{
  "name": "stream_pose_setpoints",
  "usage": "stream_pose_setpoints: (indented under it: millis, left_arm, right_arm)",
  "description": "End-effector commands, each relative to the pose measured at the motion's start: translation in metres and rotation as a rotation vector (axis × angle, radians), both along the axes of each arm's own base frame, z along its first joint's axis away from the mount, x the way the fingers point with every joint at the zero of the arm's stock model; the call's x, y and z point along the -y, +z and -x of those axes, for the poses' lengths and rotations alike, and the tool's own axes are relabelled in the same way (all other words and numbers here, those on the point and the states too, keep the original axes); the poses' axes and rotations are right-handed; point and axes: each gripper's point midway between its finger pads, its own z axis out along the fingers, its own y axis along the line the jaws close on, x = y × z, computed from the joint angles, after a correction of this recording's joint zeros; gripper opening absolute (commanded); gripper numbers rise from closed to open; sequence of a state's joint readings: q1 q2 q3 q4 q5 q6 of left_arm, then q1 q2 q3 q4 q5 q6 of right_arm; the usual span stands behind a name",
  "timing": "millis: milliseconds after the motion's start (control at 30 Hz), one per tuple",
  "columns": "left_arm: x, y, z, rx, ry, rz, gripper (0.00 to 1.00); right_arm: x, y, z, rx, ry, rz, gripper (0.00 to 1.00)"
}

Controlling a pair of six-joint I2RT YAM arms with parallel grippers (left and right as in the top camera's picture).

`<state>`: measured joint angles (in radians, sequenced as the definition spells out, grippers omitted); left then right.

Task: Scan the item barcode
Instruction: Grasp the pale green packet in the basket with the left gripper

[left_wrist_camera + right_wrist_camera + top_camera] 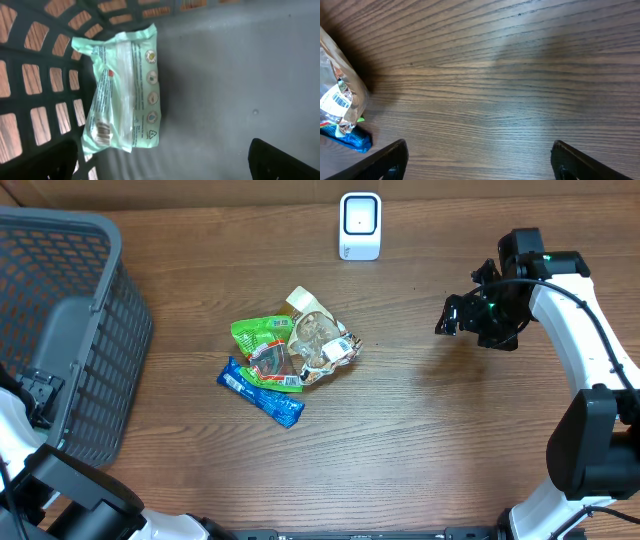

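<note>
left gripper (165, 167): fingers wide apart, nothing between them, hanging over the floor of the grey basket (100, 330).
pale green packet (122, 90): flat on the basket floor, against the lattice wall, barcode at one end facing up.
right gripper (480, 165): fingers spread, empty, above the wooden table (420, 440).
heap of snack packets (290, 355): mid-table, well apart from both grippers.
white scanner (360, 225): far edge, upright.

Overhead looks straight down over the whole table (430, 450). Left wrist looks closely into the basket (240, 75); right wrist, near the table, shares the packets (340, 97) with overhead.
</note>
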<state>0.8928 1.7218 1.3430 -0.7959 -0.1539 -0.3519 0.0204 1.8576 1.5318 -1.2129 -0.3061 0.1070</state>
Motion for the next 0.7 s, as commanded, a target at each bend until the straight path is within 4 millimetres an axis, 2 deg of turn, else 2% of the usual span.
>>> stream_pose_setpoints:
  millis: [0, 167, 233, 433, 667]
  left_arm:
    - [-0.003, -0.017, 0.003, -0.025, 0.007, 0.030, 1.00]
    - [-0.004, -0.051, 0.006, -0.086, 0.008, 0.085, 1.00]
    - [-0.006, -0.058, 0.007, -0.101, 0.012, 0.088, 1.00]
    - [-0.013, -0.059, 0.007, -0.107, 0.022, 0.062, 1.00]
    - [-0.025, -0.057, 0.020, -0.129, 0.062, 0.031, 1.00]
  right_arm:
    - [0.004, 0.016, -0.007, 0.059, 0.005, 0.018, 0.92]
    - [0.004, 0.015, -0.003, 0.044, 0.005, 0.019, 0.92]
    - [0.004, 0.015, -0.001, 0.036, 0.006, 0.019, 0.92]
    - [0.004, 0.015, 0.001, 0.027, 0.006, 0.018, 0.93]
    - [0.004, 0.015, 0.004, 0.015, 0.005, 0.019, 0.93]
